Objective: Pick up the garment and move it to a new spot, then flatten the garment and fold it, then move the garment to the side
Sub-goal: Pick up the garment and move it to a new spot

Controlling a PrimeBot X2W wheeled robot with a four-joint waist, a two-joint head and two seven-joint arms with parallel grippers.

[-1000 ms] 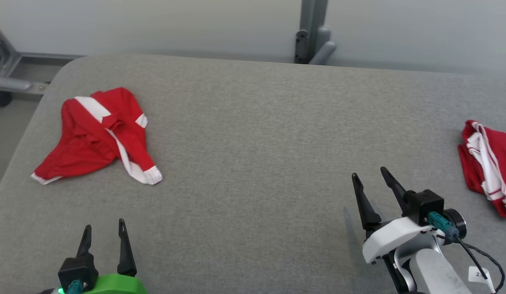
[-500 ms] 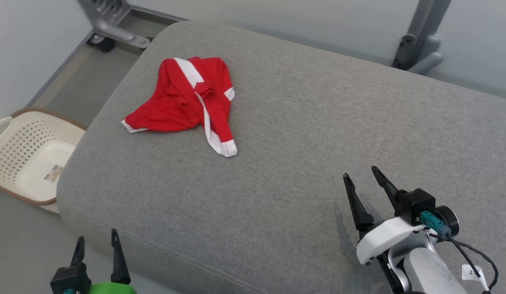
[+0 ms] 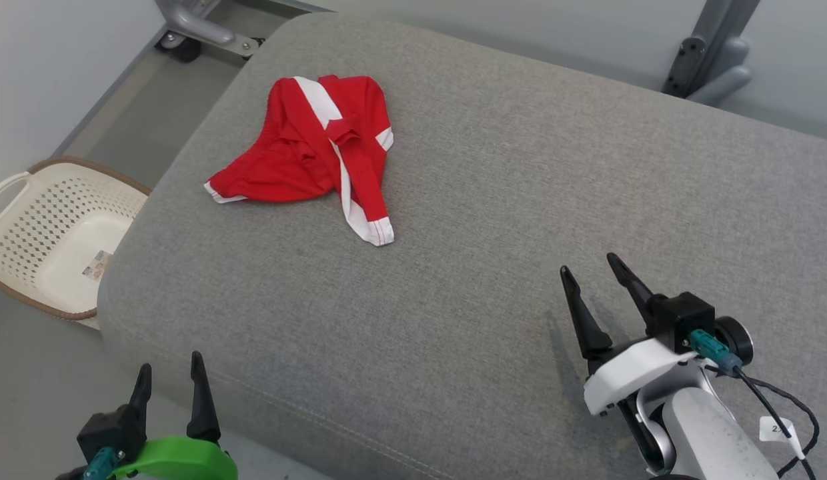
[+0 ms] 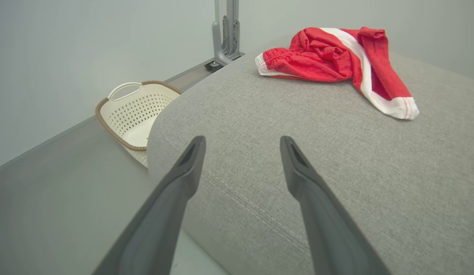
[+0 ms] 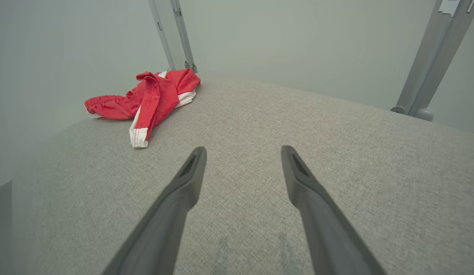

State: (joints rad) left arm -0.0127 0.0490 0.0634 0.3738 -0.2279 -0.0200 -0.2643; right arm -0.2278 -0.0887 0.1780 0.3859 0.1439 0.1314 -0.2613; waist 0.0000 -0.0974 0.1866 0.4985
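A crumpled red garment (image 3: 313,150) with white stripes and white hems lies near the far left corner of the grey padded table (image 3: 493,220). It appears too in the left wrist view as the garment (image 4: 328,57) and in the right wrist view as the garment (image 5: 149,95). My left gripper (image 3: 170,375) hangs open off the table's near left corner, well short of the garment, nothing between its fingers. My right gripper (image 3: 590,271) stands open over the near right of the table, empty, far from the garment.
A cream perforated laundry basket (image 3: 47,233) with a brown rim sits on the floor left of the table; the left wrist view shows this basket (image 4: 133,110). Grey metal frame posts (image 3: 710,53) rise behind the table. A castor leg (image 3: 200,30) stands at the far left.
The camera has turned left: the garment sits nearer the picture's middle, the basket has come into view, and a second red garment at the right has left it. Both grippers stay open.
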